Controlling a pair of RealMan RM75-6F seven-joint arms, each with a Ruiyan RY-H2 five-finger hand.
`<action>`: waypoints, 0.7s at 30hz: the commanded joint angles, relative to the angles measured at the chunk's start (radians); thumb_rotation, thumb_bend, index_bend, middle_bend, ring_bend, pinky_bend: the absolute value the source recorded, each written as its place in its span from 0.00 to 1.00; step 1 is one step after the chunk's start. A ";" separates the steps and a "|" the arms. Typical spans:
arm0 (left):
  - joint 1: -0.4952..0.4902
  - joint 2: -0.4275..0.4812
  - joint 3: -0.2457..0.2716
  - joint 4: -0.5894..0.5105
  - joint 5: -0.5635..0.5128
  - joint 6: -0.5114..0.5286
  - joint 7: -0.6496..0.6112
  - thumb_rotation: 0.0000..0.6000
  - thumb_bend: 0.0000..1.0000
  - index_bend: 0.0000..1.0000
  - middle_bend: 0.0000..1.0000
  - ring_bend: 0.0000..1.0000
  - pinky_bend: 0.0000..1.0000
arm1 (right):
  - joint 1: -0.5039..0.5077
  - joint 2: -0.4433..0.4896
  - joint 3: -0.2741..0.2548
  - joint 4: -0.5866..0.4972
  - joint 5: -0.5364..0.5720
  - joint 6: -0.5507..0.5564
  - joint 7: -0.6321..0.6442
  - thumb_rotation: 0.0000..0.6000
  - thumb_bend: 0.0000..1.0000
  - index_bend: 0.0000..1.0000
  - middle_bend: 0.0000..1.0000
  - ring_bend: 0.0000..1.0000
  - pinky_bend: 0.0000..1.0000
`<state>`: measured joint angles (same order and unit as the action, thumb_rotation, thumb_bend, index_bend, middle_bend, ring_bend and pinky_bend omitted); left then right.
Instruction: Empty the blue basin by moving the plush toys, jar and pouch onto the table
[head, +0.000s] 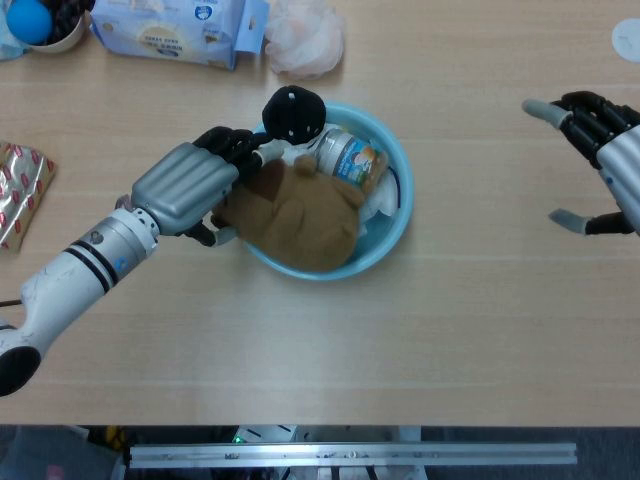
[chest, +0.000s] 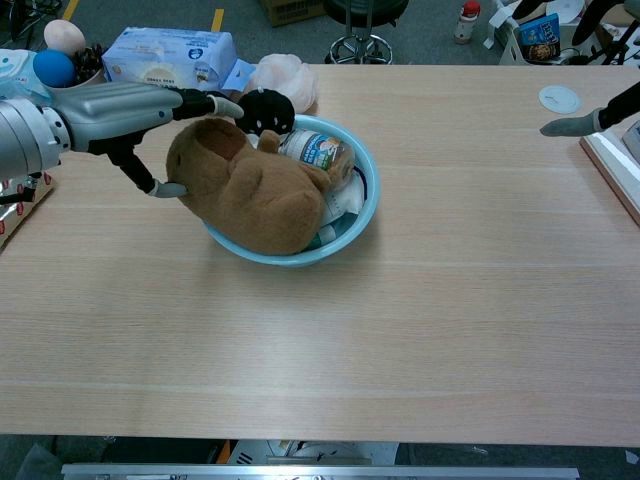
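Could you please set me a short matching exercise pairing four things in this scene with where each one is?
Things:
1. brown plush toy
2. jar
3. black plush toy
4. right hand

Places:
A. at the basin's far rim
B. off to the side, above bare table
C. lying in the blue basin, label up
D. under the left hand

Pairs: 1-D, 2-C, 3-A, 4-B

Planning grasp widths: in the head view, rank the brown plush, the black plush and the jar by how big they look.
Largest to smallest:
1. brown plush
2. black plush
3. jar, partly buried, so close to the black plush and unsure.
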<state>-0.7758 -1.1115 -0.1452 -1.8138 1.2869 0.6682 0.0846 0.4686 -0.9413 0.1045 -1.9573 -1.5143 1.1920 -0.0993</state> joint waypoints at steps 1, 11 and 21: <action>-0.019 -0.025 0.003 0.019 -0.015 -0.008 0.008 1.00 0.26 0.00 0.00 0.00 0.14 | -0.003 -0.001 -0.002 0.006 0.002 -0.002 0.004 1.00 0.05 0.15 0.25 0.17 0.37; -0.069 -0.086 0.011 0.083 -0.038 -0.044 -0.011 1.00 0.26 0.06 0.01 0.09 0.43 | -0.019 0.005 0.000 0.024 0.012 0.004 0.024 1.00 0.05 0.15 0.26 0.17 0.37; -0.072 -0.115 0.002 0.114 -0.002 -0.019 -0.113 1.00 0.31 0.56 0.40 0.52 0.82 | -0.023 -0.001 0.003 0.044 0.019 -0.003 0.049 1.00 0.05 0.15 0.26 0.17 0.37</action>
<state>-0.8482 -1.2268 -0.1421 -1.7020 1.2807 0.6457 -0.0219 0.4461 -0.9422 0.1073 -1.9137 -1.4955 1.1883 -0.0501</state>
